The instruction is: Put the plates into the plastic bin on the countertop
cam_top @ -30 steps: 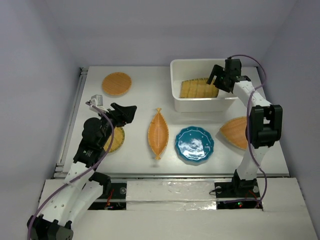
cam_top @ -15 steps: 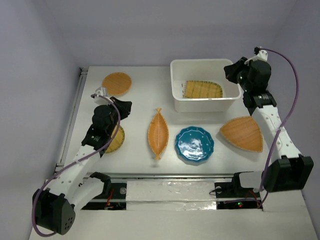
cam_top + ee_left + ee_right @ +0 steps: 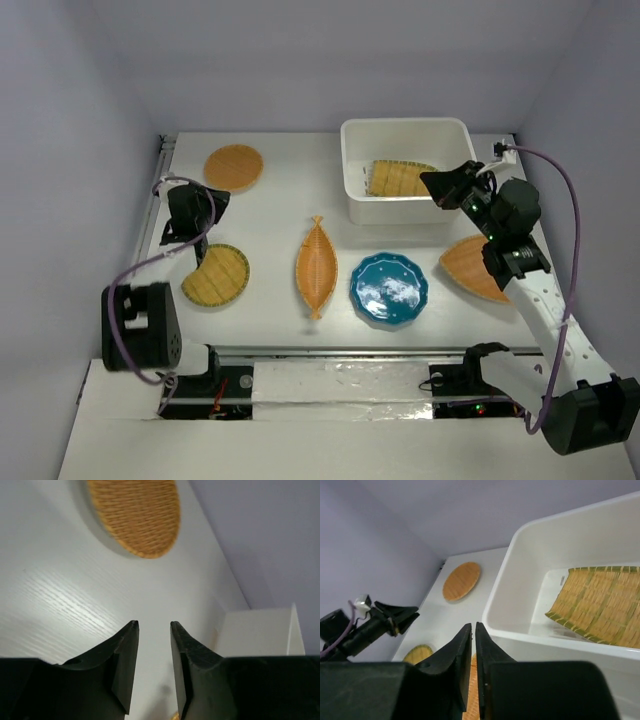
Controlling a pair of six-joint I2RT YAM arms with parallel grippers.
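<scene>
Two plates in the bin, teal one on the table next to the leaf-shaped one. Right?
No: the bin holds just one plate, the squarish woven one, as the top view shows. The teal plate does lie on the table next to the leaf-shaped one.

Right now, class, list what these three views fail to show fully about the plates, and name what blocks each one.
- Top view: the right arm covers part of the fan-shaped plate.
- Top view: the right gripper covers the right end of the squarish plate.
- Left wrist view: the round plate is blurred, cut off by the top edge.
- Right wrist view: the squarish plate runs off the right edge.
</scene>
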